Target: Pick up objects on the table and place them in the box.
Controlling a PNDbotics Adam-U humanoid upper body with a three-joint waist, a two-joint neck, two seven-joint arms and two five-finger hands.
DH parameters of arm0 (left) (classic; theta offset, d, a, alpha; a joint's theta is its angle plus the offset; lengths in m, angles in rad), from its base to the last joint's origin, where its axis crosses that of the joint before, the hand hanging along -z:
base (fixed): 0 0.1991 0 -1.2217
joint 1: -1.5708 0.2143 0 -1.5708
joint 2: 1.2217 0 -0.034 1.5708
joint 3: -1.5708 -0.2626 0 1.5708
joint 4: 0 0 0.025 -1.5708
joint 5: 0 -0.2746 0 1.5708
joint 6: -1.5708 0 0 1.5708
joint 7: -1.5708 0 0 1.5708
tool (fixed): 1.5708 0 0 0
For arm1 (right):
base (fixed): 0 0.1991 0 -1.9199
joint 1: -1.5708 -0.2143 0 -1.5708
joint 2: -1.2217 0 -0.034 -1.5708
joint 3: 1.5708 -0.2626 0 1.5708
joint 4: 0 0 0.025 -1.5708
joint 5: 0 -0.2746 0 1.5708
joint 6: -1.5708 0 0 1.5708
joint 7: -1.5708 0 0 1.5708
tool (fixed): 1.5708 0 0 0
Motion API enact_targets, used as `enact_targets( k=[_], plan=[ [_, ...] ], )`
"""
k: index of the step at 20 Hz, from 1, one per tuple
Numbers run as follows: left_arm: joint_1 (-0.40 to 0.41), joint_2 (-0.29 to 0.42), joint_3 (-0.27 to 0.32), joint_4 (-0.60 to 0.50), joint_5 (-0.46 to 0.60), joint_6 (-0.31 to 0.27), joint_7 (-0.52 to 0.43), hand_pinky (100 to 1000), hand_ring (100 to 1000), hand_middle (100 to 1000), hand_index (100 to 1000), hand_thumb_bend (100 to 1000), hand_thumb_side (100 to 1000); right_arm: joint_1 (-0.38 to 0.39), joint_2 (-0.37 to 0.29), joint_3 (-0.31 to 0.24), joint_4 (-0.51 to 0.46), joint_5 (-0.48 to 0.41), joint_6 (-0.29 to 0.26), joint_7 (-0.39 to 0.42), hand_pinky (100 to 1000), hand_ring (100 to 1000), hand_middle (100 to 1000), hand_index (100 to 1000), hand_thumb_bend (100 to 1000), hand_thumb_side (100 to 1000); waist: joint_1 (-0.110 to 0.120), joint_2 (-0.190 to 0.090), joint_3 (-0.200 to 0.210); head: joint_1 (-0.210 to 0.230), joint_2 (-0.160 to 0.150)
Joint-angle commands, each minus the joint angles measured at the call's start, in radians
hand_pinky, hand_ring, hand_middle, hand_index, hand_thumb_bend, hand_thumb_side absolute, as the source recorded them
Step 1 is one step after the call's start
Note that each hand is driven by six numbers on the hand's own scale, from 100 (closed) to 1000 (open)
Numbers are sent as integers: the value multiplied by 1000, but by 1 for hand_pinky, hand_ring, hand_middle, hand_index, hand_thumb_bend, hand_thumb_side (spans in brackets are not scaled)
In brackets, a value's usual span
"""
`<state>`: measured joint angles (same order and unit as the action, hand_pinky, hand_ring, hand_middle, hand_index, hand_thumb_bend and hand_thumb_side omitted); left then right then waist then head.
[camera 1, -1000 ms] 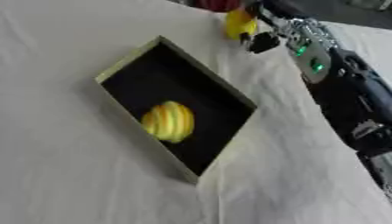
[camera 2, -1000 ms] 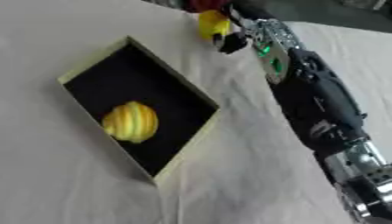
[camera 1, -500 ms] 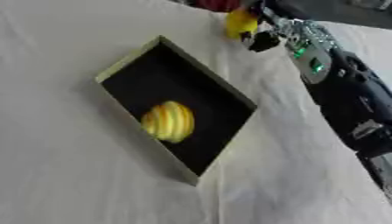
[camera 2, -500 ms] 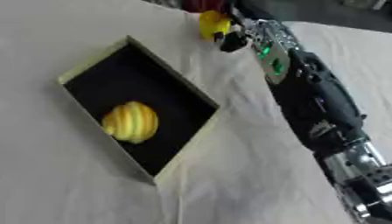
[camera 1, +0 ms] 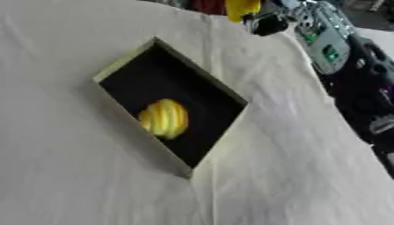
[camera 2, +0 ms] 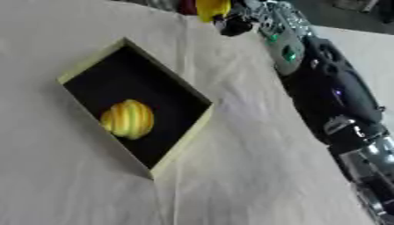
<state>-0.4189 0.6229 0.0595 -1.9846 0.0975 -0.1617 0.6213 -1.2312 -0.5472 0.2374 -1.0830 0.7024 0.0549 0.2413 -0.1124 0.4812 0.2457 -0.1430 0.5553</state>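
A shallow box [camera 2: 188,132] with pale yellow-green walls and a black inside lies askew on the bench [camera 1: 69,176], which is covered with a creased off-white cloth; the box sits toward the middle of the bench, one corner pointing at the far edge and the opposite corner at the near edge. Inside it rests a rounded yellow object with greenish stripes [camera 2: 129,118], lying on the black floor in the nearer half of the box, close to the wall on the left side. The robot's right arm [camera 2: 327,101], black with a grey panel and small green lights, reaches in from the right side and stretches along the bench toward its far edge. At the end of it the right robot hand [camera 1: 265,22] is up at the far edge, right against a yellow object [camera 2: 211,9] that shows only in part at the top of the view. The robot hand's dark fingers appear bent near that yellow object, but I cannot tell whether they are closed around it or only beside it. A bit of something red [camera 2: 187,6] shows just left of the yellow object at the far edge.
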Motion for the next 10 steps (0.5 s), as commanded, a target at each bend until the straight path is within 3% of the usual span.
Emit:
enact_targets(
  k=[1,6,10],
  plan=[
    [0,22,12,-15,-1,3,3,870,898,874,806,362,801,2,-71,52,-171,-69,-1,58,810,667,549,609,100,100,15,-43,-9,10,20],
    [-2,24,14,-15,0,4,8,870,899,874,808,363,800,52,-120,142,-434,-191,29,158,813,655,554,614,100,100,27,-59,-28,11,37],
    [-10,24,13,-15,2,0,8,870,898,873,809,364,800,76,-133,208,-580,-274,53,237,817,652,555,615,100,100,33,-69,-31,7,47]
  ],
)
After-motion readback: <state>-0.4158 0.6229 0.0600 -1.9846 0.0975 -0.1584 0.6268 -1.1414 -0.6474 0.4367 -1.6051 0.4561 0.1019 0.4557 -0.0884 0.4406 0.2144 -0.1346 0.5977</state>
